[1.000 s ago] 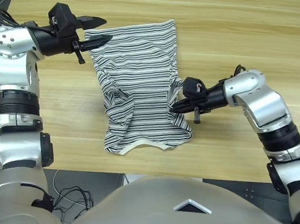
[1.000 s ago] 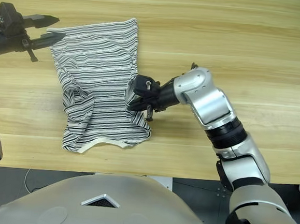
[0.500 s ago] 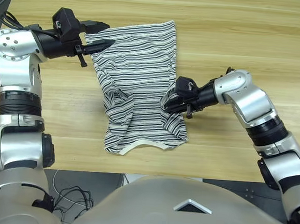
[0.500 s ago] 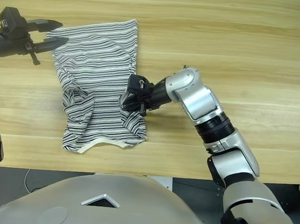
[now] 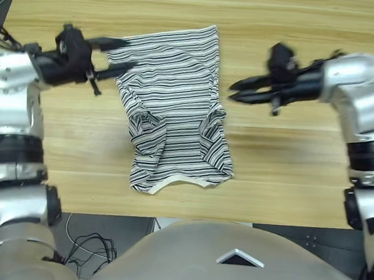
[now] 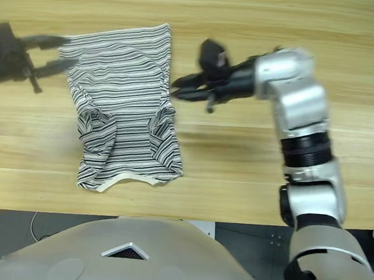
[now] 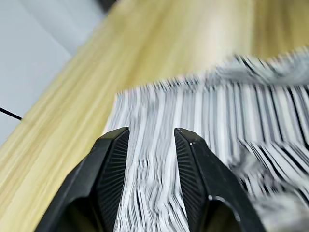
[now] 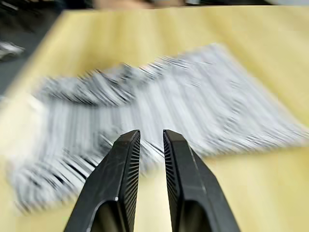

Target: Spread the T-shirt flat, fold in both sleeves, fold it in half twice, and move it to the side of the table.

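T-shirt (image 5: 176, 107), black/white stripes, lies on the table (image 5: 289, 161), left of centre, long axis running away from the robot. Far edge is straight and fairly flat. Near edge shows a pale band (image 5: 170, 186), curls up a little, and sits close to the table's front edge. Both sleeves are turned inward onto the body: left sleeve (image 5: 144, 120) is bunched into a lump, right sleeve (image 5: 213, 121) likewise, with rumpled fabric around both.

Left gripper (image 5: 125, 57) is at the shirt's far-left corner, pointing in from the robot's left. Its fingers (image 7: 115, 164) are partly open; in the left wrist view striped cloth shows through the gap, nothing clamped. The lower one looks to lie over the fabric edge, but with the blur I can't tell if it touches.

Right gripper (image 5: 233, 92) hangs just beside the shirt's right edge, level with the far half, off the cloth and over bare wood. Its fingers (image 8: 124, 169) are parted by a narrow slit only, holding nothing, tips aimed at the shirt
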{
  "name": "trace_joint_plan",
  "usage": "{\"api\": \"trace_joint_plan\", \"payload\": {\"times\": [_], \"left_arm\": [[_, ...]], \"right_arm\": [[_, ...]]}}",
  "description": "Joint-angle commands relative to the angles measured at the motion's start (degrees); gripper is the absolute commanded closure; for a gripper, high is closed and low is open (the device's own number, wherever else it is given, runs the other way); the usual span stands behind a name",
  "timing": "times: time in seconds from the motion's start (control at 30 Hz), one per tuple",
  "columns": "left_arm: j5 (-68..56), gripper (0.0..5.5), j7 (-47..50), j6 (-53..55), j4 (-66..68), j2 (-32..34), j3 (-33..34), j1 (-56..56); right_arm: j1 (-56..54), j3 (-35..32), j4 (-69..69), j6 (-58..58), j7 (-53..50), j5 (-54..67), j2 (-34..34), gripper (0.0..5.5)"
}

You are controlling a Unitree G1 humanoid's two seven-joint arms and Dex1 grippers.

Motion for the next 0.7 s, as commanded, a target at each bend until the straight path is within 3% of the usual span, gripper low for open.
{"api": "trace_joint_plan", "payload": {"times": [0.03,0.17,0.3,0.5,0.7], "left_arm": [[19.4,3.25,4.5,-17.5,-6.9,10.5,2.5,15.7],[21.5,2.76,7.7,-23.4,-6.4,14.4,7.0,23.0],[26.2,2.16,11.5,-29.8,-4.9,17.6,11.2,30.1],[32.1,1.22,17.8,-32.6,-7.0,14.7,6.2,34.4],[37.0,1.17,26.1,-37.6,-11.9,10.0,0.0,35.2]], "right_arm": [[10.4,3.3,0.5,-18.1,-0.5,-10.5,-7.6,4.07],[11.4,10.0,5.2,-38.3,-4.9,-23.1,-7.7,3.51],[8.8,13.5,9.7,-47.7,-6.6,-25.3,-3.3,2.81],[9.0,16.4,14.3,-58.0,-12.4,-30.7,-1.5,1.78],[8.7,17.2,19.0,-72.4,-21.3,-35.5,-2.2,1.73]]}}
